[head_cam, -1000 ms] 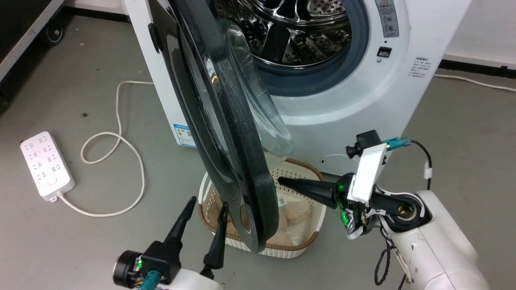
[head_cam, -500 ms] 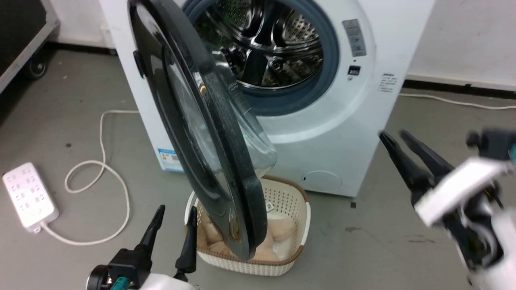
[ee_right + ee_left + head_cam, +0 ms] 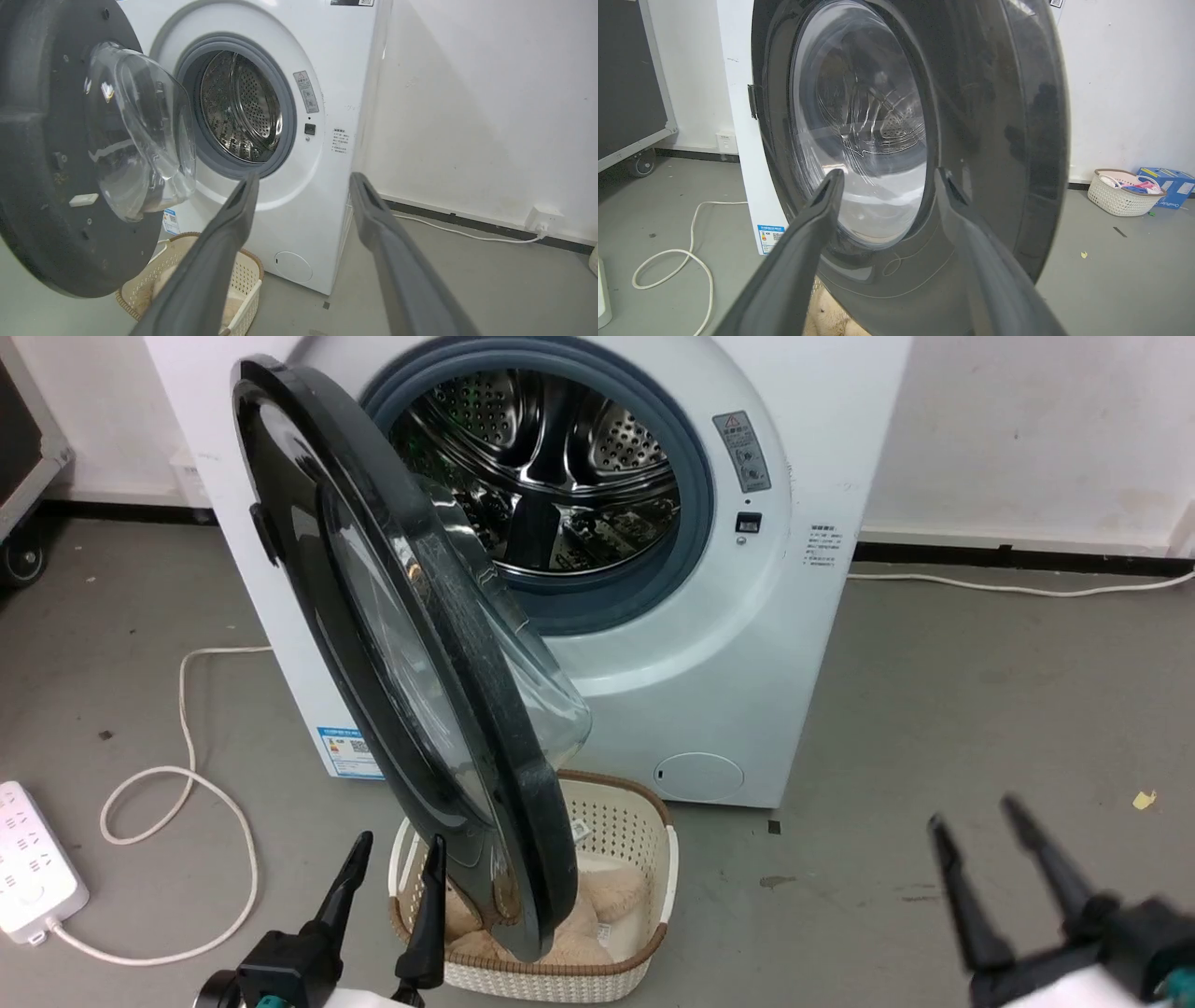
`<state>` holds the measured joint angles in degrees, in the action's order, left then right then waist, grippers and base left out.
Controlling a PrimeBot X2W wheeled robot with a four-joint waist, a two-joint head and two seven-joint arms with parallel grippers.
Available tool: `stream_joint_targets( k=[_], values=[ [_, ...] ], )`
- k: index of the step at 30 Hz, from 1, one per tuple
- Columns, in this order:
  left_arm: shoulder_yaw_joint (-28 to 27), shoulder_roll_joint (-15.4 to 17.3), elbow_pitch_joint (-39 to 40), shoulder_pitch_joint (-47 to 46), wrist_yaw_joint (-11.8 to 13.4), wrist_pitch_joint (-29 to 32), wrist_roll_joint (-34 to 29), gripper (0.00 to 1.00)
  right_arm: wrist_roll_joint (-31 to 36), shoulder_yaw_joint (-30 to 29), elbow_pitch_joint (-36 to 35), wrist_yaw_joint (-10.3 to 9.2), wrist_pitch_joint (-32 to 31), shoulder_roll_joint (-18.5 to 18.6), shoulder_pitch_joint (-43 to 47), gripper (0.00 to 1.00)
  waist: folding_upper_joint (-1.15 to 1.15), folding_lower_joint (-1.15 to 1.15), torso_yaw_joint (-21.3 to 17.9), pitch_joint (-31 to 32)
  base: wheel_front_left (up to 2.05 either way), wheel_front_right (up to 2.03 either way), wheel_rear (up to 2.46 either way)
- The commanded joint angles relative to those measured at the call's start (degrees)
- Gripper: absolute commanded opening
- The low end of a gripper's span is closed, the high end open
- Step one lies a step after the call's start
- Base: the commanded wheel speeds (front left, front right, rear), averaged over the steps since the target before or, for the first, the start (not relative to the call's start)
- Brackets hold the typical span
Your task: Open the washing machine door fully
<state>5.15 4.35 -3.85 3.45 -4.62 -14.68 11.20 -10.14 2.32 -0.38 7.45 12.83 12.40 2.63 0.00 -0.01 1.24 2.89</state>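
The washing machine door (image 3: 411, 681) stands swung out on its left-side hinge, roughly square to the white machine front (image 3: 747, 644), glossy black rim outward and clear glass bowl (image 3: 523, 663) facing the drum. Its outer face (image 3: 878, 140) looms close in the left wrist view; its inner face with the bowl (image 3: 140, 130) shows in the right wrist view. My left gripper (image 3: 392, 868) is open, low, just left of the door's bottom edge, holding nothing. My right gripper (image 3: 976, 826) is open at the lower right, well away from the door.
A cream basket (image 3: 653, 896) with a beige plush inside sits on the floor under the door. A white power strip (image 3: 28, 877) and looped cable (image 3: 187, 859) lie at left. A wheeled black case (image 3: 630, 93) stands left of the machine. Bare grey floor (image 3: 980, 691) spreads right.
The head camera has tilted up and pulled back. My right gripper has left the door's bottom edge and swung away to the lower right. The door stands at much the same angle.
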Motion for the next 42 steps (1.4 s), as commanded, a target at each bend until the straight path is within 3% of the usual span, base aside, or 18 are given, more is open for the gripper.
stream_joint_targets(
  k=[1,2,6,12,13,14,20,29,34,42],
  values=[
    [0.1,0.0,-0.1,0.5,-0.1,-0.3,-0.1,1.0,0.8,-0.5,-0.5,0.03,0.4,-1.2,1.3,1.0,0.0,0.01,-0.1,0.1,0.0,0.0,0.0],
    [0.2,0.1,-0.2,0.3,-0.2,-0.3,-0.2,1.0,2.3,-1.2,-0.6,0.03,0.8,-3.7,3.1,1.0,0.0,0.01,-0.3,0.3,0.0,0.0,0.0],
    [0.0,0.4,-0.5,0.2,-0.4,-0.3,-0.5,1.0,3.3,-1.5,0.2,0.03,1.0,-6.1,4.6,1.0,0.0,0.01,-0.8,0.3,0.0,0.0,0.0],
    [-0.2,0.7,-0.9,0.3,-0.2,-0.3,-1.5,0.99,3.4,-0.8,0.9,0.03,1.3,-7.6,5.5,1.0,0.0,0.01,-1.4,0.0,0.0,0.0,0.0],
    [-0.2,0.7,-1.0,0.3,-0.1,-0.3,-1.6,0.38,3.4,-0.8,1.0,0.03,1.3,-7.7,5.4,1.0,0.0,0.01,-1.4,0.0,0.0,0.0,0.0],
    [-0.2,0.7,-1.1,0.3,0.0,-0.3,-1.8,0.0,3.3,-0.7,1.0,0.03,1.4,-7.8,5.3,1.0,0.0,0.01,-1.4,-0.1,0.0,0.0,0.0],
    [-2.8,-0.2,4.0,-1.0,3.3,-0.3,-2.4,0.0,3.0,-1.8,1.2,0.03,1.5,-8.2,4.2,1.0,0.0,0.01,-1.2,-0.4,0.0,0.0,0.0],
    [-7.0,-1.2,23.4,-9.7,8.7,-0.3,-1.8,0.0,3.1,-2.9,1.0,0.03,1.5,-8.5,4.1,1.0,0.0,0.01,-0.4,-0.3,0.0,0.0,0.0],
    [-3.4,-1.3,30.9,-17.7,9.7,1.6,-2.5,0.0,3.4,-2.7,1.3,0.03,1.4,-8.7,4.0,1.0,0.0,0.01,-0.6,-0.3,0.0,0.0,0.0],
    [10.1,-1.4,33.9,-22.2,10.7,16.4,-1.4,0.0,3.7,-3.4,2.0,0.03,1.5,-9.0,3.7,1.0,0.0,0.01,-1.6,-0.9,0.0,0.0,0.0]
  ],
)
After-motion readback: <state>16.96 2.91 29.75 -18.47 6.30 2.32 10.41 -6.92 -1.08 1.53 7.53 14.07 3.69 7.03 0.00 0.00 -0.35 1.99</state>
